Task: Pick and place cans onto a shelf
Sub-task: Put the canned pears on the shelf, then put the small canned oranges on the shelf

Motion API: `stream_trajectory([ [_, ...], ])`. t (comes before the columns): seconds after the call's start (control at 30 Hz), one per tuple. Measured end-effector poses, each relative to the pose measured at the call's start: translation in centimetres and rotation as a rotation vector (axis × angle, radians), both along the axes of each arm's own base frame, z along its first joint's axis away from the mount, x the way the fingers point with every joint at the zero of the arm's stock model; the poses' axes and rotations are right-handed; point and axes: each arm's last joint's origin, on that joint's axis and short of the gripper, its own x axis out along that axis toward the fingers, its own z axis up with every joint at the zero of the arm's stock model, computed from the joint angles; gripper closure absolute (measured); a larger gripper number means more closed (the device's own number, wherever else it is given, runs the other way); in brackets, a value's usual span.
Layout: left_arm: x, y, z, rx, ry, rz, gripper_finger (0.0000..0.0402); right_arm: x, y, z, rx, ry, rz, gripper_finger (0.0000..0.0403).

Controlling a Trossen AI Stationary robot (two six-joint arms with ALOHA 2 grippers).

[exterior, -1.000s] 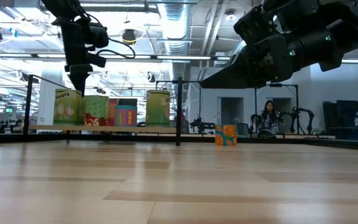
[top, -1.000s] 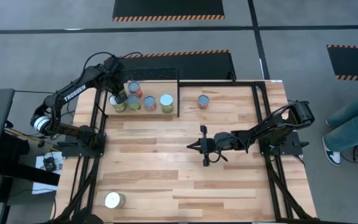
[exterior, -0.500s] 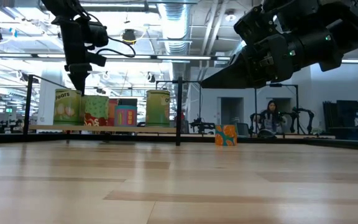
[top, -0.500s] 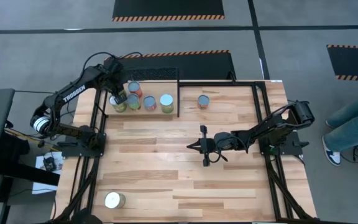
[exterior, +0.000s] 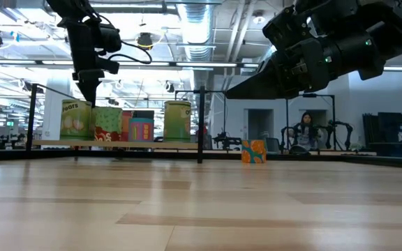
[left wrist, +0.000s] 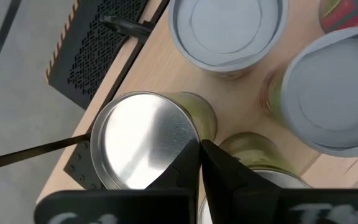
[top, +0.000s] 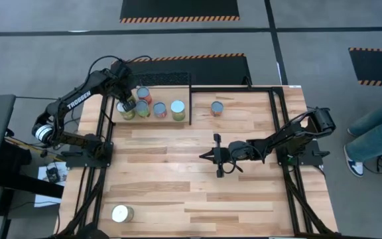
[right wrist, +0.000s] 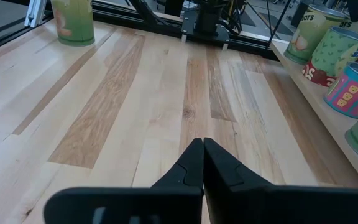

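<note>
Several cans (top: pixel 159 109) stand upright on the shelf (top: pixel 168 95) at the table's far left. One more can (top: pixel 217 107) stands on the table to the right of the shelf. A yellow-green can (top: pixel 122 214) stands at the near left corner. My left gripper (top: pixel 128 101) is shut and points down over the shelf's left end. Its tips (left wrist: pixel 201 148) are above the gap between a shiny-topped yellow-green can (left wrist: pixel 143 146) and its neighbour (left wrist: pixel 253 158). My right gripper (top: pixel 207 155) is shut and empty above the table's middle. My left gripper points down from above at the rims of two yellow-green cans (exterior: pixel 75 118) on the shelf. I cannot tell whether its shut tips touch either can. Both cans stand upright on the shelf.
Black rails (top: pixel 191 99) edge the shelf, and a black frame (top: pixel 270 113) runs round the table. Bare wood (right wrist: pixel 135 106) lies between my right gripper and the near left can (right wrist: pixel 73 22). A person's leg (top: pixel 377 133) shows beyond the table's right edge.
</note>
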Motion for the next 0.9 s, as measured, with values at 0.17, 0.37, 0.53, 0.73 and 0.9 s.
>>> stream_trajectory([
  [0.17,0.0,0.0,0.0,-0.004,0.004,0.002,0.0401,0.0,0.0,0.0,0.0,0.0,0.0,0.0387],
  [0.37,-0.1,-0.1,0.0,-0.011,-0.001,0.022,0.0384,0.0,0.0,0.0,0.0,0.0,0.0,0.0384],
  [0.53,0.1,-0.3,-0.1,-0.019,0.004,0.014,0.035,0.0,0.0,0.0,0.0,0.0,0.0,0.0386],
  [0.73,0.3,-0.7,0.6,-0.003,-0.007,-0.007,0.032,0.0,0.0,0.0,0.0,0.0,0.0,0.0384],
  [0.9,0.1,-1.0,2.8,0.073,-0.06,-0.01,0.031,0.0,0.0,0.0,0.0,0.0,0.0,0.0387],
])
